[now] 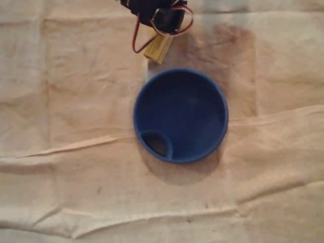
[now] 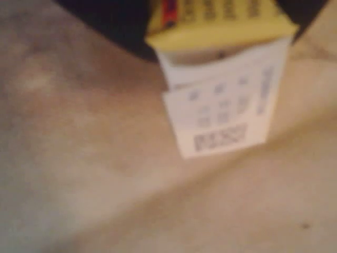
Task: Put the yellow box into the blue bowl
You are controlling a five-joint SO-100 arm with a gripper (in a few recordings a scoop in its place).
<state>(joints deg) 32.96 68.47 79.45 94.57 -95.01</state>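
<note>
A yellow box [image 1: 158,47] hangs from my black gripper [image 1: 162,30] at the top of the overhead view, just beyond the far rim of the blue bowl [image 1: 180,115]. The gripper is shut on the box's upper end. In the wrist view the yellow box [image 2: 221,79] fills the upper middle, blurred, its white end flap with printed text hanging toward the cloth. The bowl sits in the middle of the table, round, with a small handle loop at its lower left, and holds nothing.
A wrinkled beige cloth [image 1: 76,152] covers the whole table, with raised folds running across its lower half. Red wires [image 1: 135,38] loop off the gripper at the top.
</note>
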